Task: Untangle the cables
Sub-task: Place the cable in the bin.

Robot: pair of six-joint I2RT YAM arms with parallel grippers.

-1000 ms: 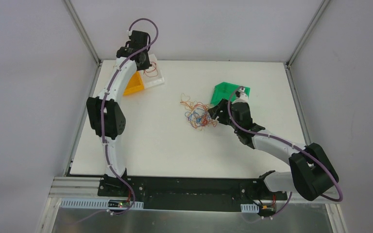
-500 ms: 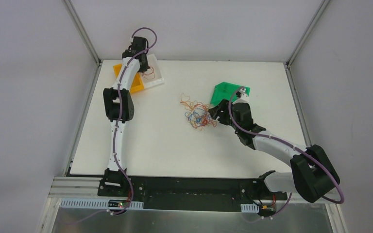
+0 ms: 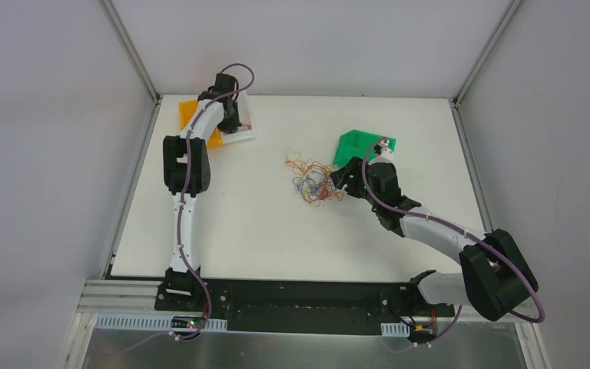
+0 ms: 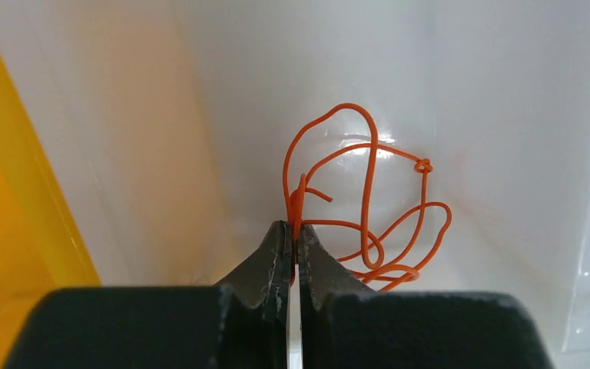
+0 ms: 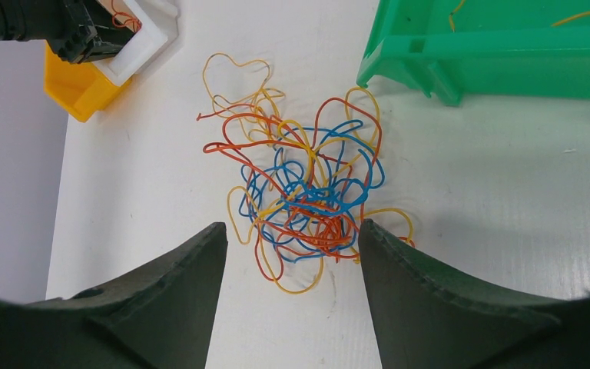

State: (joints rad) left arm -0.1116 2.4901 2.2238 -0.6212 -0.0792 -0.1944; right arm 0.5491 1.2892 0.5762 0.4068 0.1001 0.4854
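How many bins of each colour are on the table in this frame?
Yellow bin: 1
White bin: 1
Green bin: 1
Total: 3 bins

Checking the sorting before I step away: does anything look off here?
One thing: the orange wire pinched in the left gripper at the white bin has a small knot tied on the right side of its loops.
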